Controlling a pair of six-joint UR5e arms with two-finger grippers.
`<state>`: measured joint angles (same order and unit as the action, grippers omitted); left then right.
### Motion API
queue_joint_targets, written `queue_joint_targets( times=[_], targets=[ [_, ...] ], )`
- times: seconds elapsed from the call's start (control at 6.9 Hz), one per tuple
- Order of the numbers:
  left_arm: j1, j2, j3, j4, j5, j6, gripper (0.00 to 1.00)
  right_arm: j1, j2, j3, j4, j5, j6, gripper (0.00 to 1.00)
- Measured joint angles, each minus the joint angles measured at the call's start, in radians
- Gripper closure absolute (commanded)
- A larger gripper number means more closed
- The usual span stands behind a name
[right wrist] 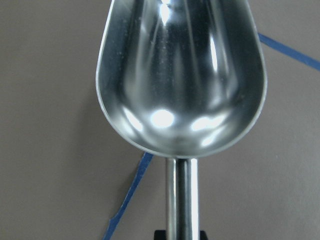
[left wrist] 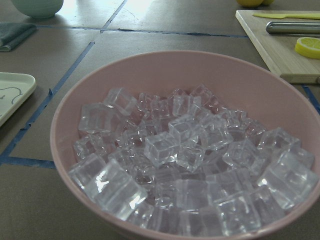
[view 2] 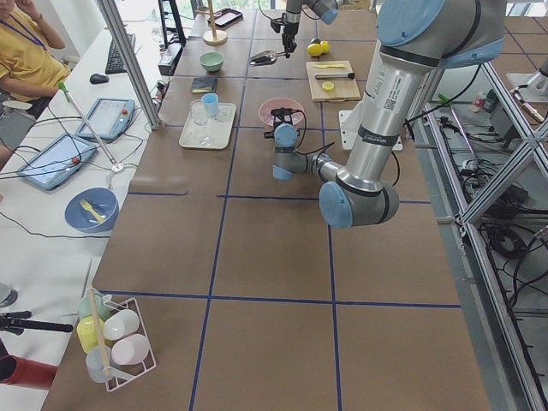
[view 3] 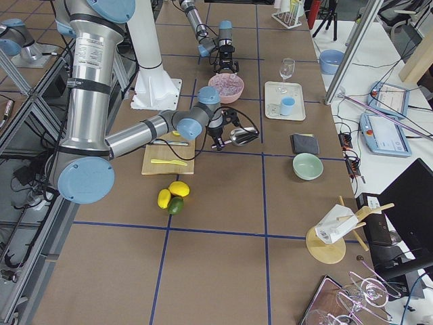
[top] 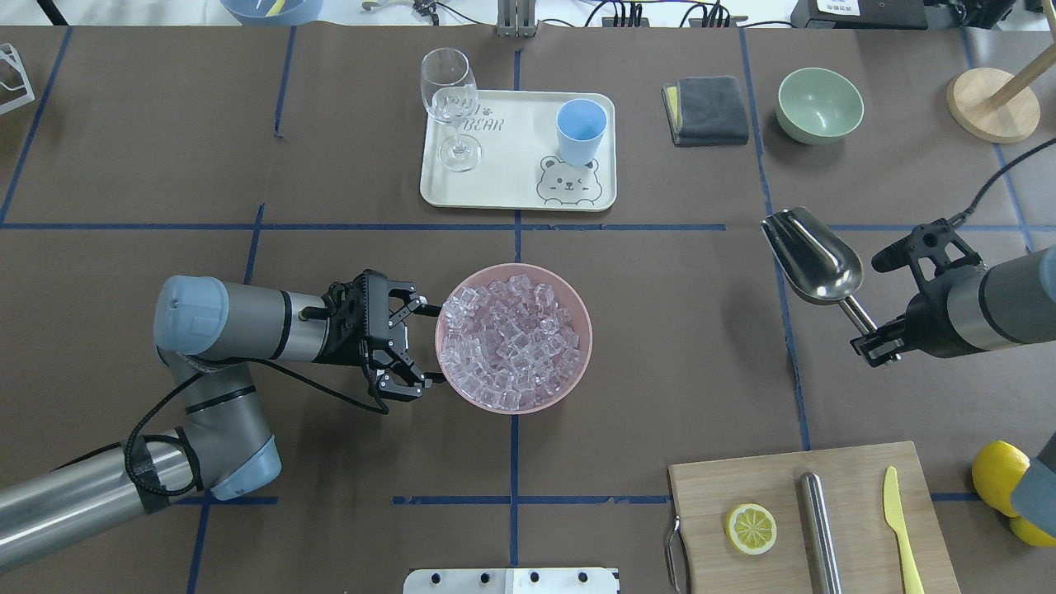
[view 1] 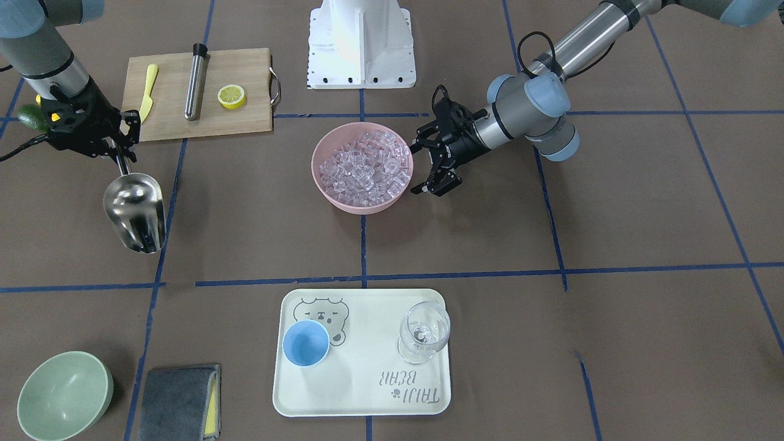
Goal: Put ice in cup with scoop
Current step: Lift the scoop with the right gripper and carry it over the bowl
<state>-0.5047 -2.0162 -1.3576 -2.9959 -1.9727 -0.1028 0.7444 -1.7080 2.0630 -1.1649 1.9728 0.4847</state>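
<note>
The ice (top: pixel 507 342) fills a pink bowl (top: pixel 577 363) at the table's middle, and it also shows in the left wrist view (left wrist: pixel 185 165). My left gripper (top: pixel 422 346) is open, its fingers spread right beside the bowl's rim on my left. My right gripper (top: pixel 868 338) is shut on the rod handle of the scoop (top: pixel 813 256) and holds it above the table at my right. The scoop's trough (right wrist: pixel 180 75) is empty. The light-blue cup (top: pixel 581 130) stands upright and empty on a cream tray (top: pixel 495 186) at the far side.
A clear wine glass (top: pixel 450 99) stands on the tray beside the cup. A grey cloth (top: pixel 705 111) and a pale-green bowl (top: pixel 819 103) lie far right. A cutting board (top: pixel 858 478) with a lemon slice, a steel cylinder and a yellow knife is near right.
</note>
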Motion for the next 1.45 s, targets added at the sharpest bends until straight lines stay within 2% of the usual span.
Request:
queue_joint_targets(
  times=[0.29,0.72,0.87,1.01,1.45],
  targets=[
    [0.0,0.0,0.0,0.0,0.001,0.0,0.01,0.032,0.029,0.012,-0.039,0.031,-0.187,1.0],
    [0.0,0.001,0.001,0.0,0.0,0.0,0.01,0.009,0.087,0.08,-0.18,0.04,-0.268,1.0],
    [-0.001,0.001,0.001,-0.001,0.0,0.0,0.01,-0.013,0.145,0.105,-0.27,0.033,-0.314,1.0],
    [-0.001,0.001,0.002,-0.002,0.0,0.0,0.01,-0.048,0.217,0.14,-0.412,0.004,-0.35,1.0],
    [-0.001,0.001,0.001,-0.005,0.0,0.0,0.01,-0.194,0.529,0.215,-0.974,-0.155,-0.376,1.0]
  ],
)
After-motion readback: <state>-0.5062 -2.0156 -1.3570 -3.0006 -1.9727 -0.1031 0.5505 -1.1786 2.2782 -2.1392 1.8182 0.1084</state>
